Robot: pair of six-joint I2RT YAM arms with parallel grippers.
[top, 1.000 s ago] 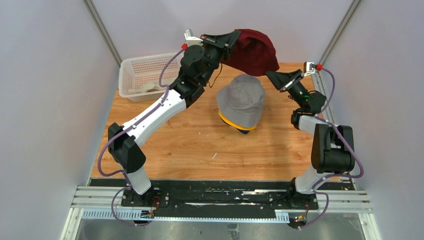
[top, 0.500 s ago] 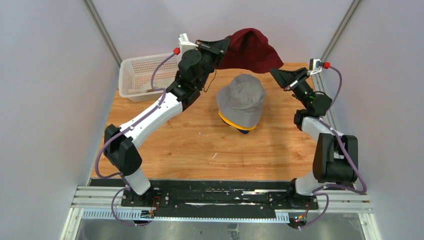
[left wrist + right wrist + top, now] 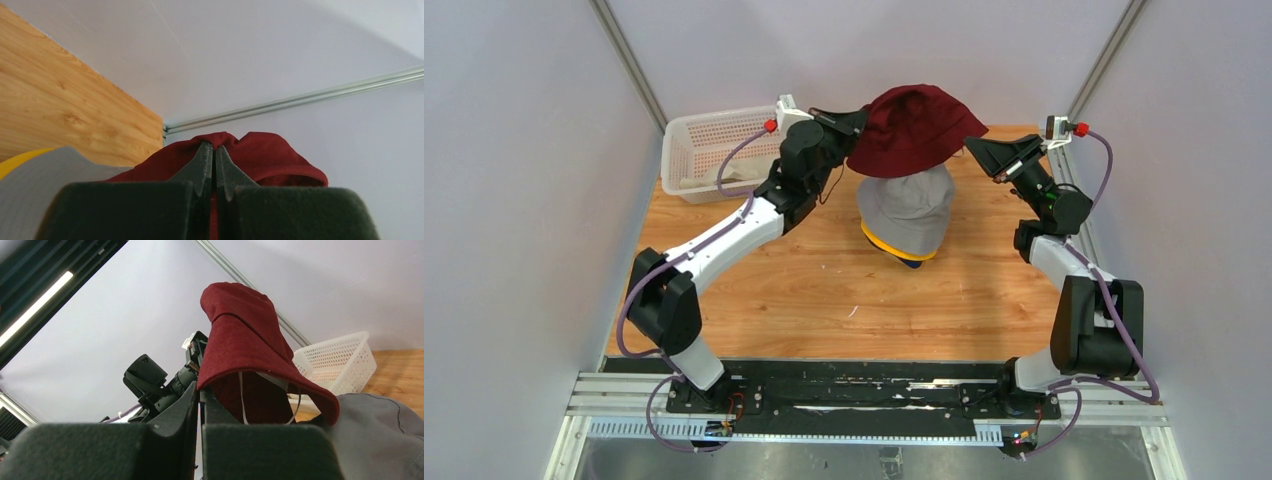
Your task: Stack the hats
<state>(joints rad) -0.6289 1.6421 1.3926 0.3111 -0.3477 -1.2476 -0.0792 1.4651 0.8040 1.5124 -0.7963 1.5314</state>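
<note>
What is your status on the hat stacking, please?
Left gripper and right gripper shut on dark red hat brim. Hat held over grey hat, not yet seated. Nothing in the way.

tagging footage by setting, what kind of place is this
Probably a lab test cell, not a home or shop: bare white panels in aluminium framing enclose a wooden table, with robot arms bolted to a rail.

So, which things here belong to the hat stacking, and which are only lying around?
Job: dark red hat, held by left gripper and right gripper; grey hat; yellow hat under it.
Lying about: white basket; wooden table.
</note>
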